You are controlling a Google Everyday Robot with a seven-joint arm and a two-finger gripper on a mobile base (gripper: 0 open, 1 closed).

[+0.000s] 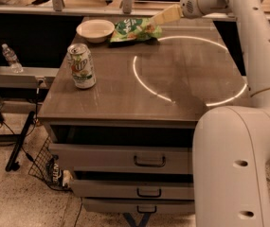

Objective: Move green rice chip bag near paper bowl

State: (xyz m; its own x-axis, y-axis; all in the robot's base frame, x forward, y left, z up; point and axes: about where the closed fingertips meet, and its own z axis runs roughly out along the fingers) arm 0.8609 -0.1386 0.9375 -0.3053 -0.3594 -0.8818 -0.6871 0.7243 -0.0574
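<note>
The green rice chip bag [133, 30] lies flat at the far edge of the table, its left end right next to the paper bowl [95, 30]. The bowl is off-white, upright and empty-looking. My gripper [163, 17] hangs from the white arm at the upper right. It sits just above and to the right of the bag's right end. It does not touch the bag.
A green-and-white soda can [81, 66] stands near the table's [125, 98] left edge. A curved strip of light reflects on the tabletop. Drawers sit below the front edge. A water bottle [12, 58] stands on a shelf at the left.
</note>
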